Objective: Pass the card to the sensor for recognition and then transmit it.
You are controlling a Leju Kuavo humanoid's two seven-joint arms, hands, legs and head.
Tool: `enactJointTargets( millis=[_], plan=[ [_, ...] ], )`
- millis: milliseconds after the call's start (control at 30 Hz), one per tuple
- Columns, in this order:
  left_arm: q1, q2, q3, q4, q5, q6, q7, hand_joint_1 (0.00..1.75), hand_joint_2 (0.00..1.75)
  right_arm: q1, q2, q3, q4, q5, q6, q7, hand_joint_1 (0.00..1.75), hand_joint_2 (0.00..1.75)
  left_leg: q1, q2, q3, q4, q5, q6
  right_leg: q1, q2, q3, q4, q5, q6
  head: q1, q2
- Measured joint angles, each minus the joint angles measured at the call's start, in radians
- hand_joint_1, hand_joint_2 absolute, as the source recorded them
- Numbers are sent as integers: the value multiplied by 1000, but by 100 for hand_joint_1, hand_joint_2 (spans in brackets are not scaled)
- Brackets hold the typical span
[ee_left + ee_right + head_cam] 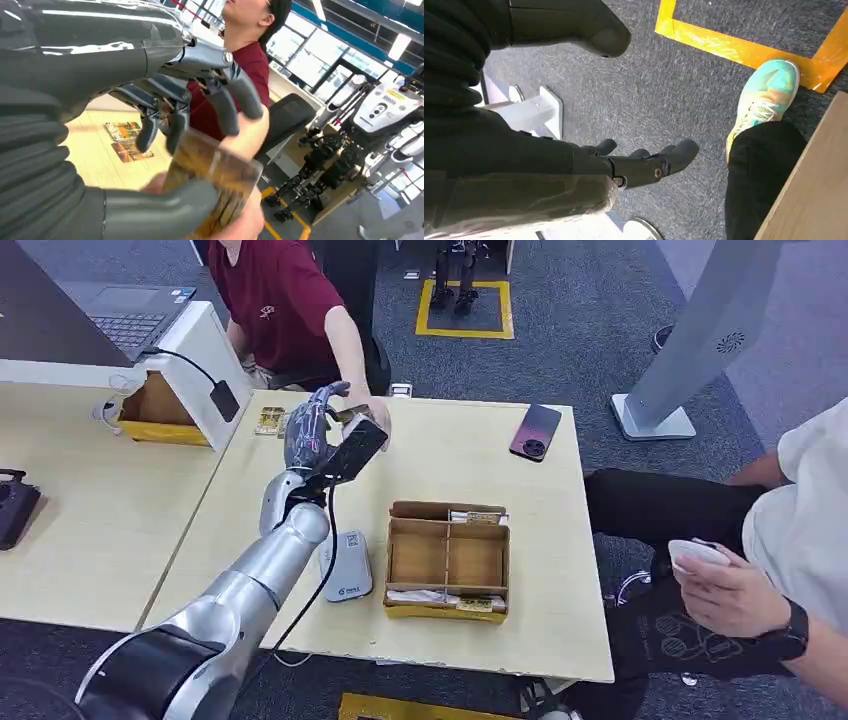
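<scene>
Tabletop (480, 455); card (212, 182) in person's hand (310, 430)

Robotics lab: parked humanoids (320, 165), floor tape (465, 308), laptop (125, 318).

Silver left arm (270, 560), black cable, grey ribbed cover, seemingly dark fingers (225, 107).

A pale wooden table (480, 455) seen from above. The robot's silver left arm reaches forward from the lower left, its left hand (312, 430) raised at the far edge, meeting the hand (372, 416) of a person in a dark red shirt (272, 300). A white sensor (346, 565) lies flat beside a divided cardboard box (447, 560). A dark phone (535, 432) lies near the far right corner. Another person sits at right.
</scene>
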State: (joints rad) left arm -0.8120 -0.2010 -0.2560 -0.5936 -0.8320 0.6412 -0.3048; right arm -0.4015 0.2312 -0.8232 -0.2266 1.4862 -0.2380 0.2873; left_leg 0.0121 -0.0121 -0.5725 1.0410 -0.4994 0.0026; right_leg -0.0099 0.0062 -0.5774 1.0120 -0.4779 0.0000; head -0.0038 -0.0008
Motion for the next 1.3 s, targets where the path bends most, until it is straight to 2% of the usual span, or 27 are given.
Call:
enactJointTargets(
  millis=[100, 167, 233, 300, 467, 500, 567, 633, 733, 767, 867, 933, 1000, 1067, 1233, 1267, 1300],
  plan=[
    [1, 5, 9, 3, -18, 32, -3, 0, 175, -5, 7, 0, 0, 1, -2, 5, 0, 175, 0, 0, 0, 0, 0, 0, 0, 0, 0, 0, 0, 0, 0, 0],
    [8, 16, 31, -8, -83, 48, -7, 0, 175, -9, 11, 1, 0, 0, -5, 6, 0, 175, 0, 0, 0, 0, 0, 0, 0, 0, 0, 1, 0, 0, 0, 0],
    [22, 33, 85, -28, -144, 51, -30, 0, 175, -10, 16, 0, 0, -8, -13, 0, 0, 175, 0, 0, 0, 0, 0, 0, 0, 0, 0, 1, 0, 0, 0, 0],
    [36, 54, 160, -47, -160, 52, -80, 0, 175, -10, 19, 0, 0, -14, -18, -4, 0, 175, 0, 1, 0, 0, 0, 0, 0, 1, -1, 1, 0, 0, 0, 0],
    [76, 131, 423, -65, 37, 54, -257, 0, 175, -7, 24, -1, 0, -45, -40, -23, 0, 175, 1, 6, 1, -1, 0, 0, 0, 6, -2, 2, 0, 0, 0, 0],
    [91, 157, 487, -72, 93, 54, -293, 0, 175, -4, 23, -2, 0, -52, -42, -29, 0, 175, 1, 7, 1, -2, 0, -1, 0, 7, -2, 2, 0, -1, 0, 0],
    [116, 189, 572, -75, 183, 55, -316, 0, 175, 2, 22, -3, 0, -59, -42, -35, 0, 175, 1, 7, 1, -2, 0, -1, 0, 8, -3, 2, 0, -1, 0, 0],
    [147, 238, 654, -73, 223, 56, -293, 0, 175, 7, 17, -6, 0, -69, -41, -43, 0, 175, 1, 7, 0, -2, 0, -1, 1, 7, -3, 3, -1, -1, 0, 0],
    [163, 315, 763, -8, 247, 56, -193, 0, 175, 8, 6, -10, -1, -78, -39, -46, 0, 175, 1, 9, 1, -3, 0, -1, 1, 10, -3, 2, -1, -1, 0, 0],
    [178, 356, 819, 26, 253, 57, -159, 0, 175, 9, 0, -11, -2, -88, -43, -47, 0, 175, 1, 11, 1, -3, -1, -2, 1, 11, -4, 2, -1, -1, 0, 0],
    [224, 411, 961, 83, 226, 57, -145, 0, 175, 12, -12, -29, -4, -131, -54, -54, 0, 175, 1, 10, 0, -3, -1, -2, 1, 11, -4, 2, -1, -2, 0, 0],
    [249, 431, 1034, 117, 218, 47, -142, 0, 175, 13, -18, -47, -5, -173, -52, -45, 0, 175, 1, 9, 0, -3, -1, -2, 1, 10, -4, 1, -1, -2, 0, 0],
    [273, 447, 1098, 143, 162, 51, -95, 0, 175, 21, -31, -87, -6, -244, -51, 6, 0, 175, 1, 8, 0, -3, -1, -2, 1, 9, -4, 0, -1, -2, 0, 0],
    [283, 455, 1139, 156, 98, 55, -61, 0, 175, 40, -44, -128, -6, -283, -57, 38, 0, 175, 1, 6, 0, -3, -1, -2, 0, 7, -3, 0, -1, -2, 1, 0],
    [290, 464, 1213, 194, 50, 56, -30, 0, 175, 85, -67, -199, -6, -321, -94, 85, 0, 175, 0, 6, -1, -3, -1, -1, 0, 6, -3, -1, -1, -2, 1, 0],
    [290, 465, 1222, 203, 44, 56, -20, 0, 175, 91, -70, -214, -6, -324, -105, 112, 0, 0, 0, 6, -1, -3, -1, -1, 0, 6, -3, -1, -1, -2, 0, 0],
    [289, 465, 1228, 208, 39, 56, -9, 0, 175, 95, -71, -224, -6, -325, -109, 131, 0, 0, 0, 6, -1, -3, -1, -1, 0, 6, -3, -1, -1, -2, 1, 0]
  ],
)
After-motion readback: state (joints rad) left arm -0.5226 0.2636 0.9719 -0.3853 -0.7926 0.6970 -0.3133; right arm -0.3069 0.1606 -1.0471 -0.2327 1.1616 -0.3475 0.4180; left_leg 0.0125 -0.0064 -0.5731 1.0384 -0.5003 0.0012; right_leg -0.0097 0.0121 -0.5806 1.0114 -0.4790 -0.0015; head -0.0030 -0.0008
